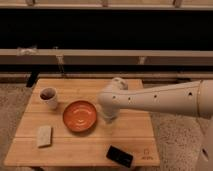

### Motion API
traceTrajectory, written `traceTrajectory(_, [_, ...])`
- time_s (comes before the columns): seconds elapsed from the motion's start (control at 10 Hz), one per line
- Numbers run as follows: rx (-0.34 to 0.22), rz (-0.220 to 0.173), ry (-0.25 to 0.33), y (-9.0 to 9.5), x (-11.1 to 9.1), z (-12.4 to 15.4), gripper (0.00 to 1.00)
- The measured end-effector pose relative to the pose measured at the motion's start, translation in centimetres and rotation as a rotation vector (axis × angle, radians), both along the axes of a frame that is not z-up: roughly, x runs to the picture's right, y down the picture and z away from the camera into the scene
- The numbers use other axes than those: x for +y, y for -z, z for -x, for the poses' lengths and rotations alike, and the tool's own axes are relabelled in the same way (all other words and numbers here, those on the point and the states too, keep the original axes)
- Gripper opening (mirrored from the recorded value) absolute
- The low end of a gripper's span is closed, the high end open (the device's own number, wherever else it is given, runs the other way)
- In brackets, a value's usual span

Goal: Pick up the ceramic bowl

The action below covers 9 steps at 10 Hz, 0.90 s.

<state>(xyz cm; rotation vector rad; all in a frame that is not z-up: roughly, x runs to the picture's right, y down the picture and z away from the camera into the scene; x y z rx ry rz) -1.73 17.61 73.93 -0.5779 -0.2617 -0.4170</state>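
Observation:
The ceramic bowl (80, 115), wide, shallow and orange-red with faint pale marks inside, sits on the wooden table (75, 145) a little left of its middle. My white arm reaches in from the right, and my gripper (110, 116) hangs just right of the bowl's rim, low over the table. The gripper points down and the arm's wrist covers most of it.
A small white cup (49, 97) with a dark inside stands at the back left. A pale rectangular sponge (44, 135) lies at the front left. A black phone-like object (120, 156) lies near the front edge. A dark wall with rails runs behind the table.

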Motion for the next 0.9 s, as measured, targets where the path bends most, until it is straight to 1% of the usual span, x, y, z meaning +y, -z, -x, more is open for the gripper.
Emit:
traceTrajectory(0.1, [-0.045, -0.007, 0.026, -0.5, 0.5, 2.2, 0.8])
traceTrajectory(0.2, [-0.086, -0.003, 0.044, -1.2, 1.1, 3.6, 0.8])
traceTrajectory(0.3, [-0.125, 0.01, 0.054, -2.3, 1.9, 4.6, 0.8])
traceTrajectory(0.5, [-0.16, 0.029, 0.074, -4.2, 2.9, 5.7, 0.8])
traceTrajectory(0.6, [-0.176, 0.041, 0.086, -5.6, 3.5, 6.4, 0.8])
traceTrajectory(0.7, [-0.188, 0.046, 0.092, -6.4, 3.7, 6.9, 0.8])
traceTrajectory(0.9, [-0.207, 0.051, 0.104, -7.2, 3.7, 7.6, 0.78])
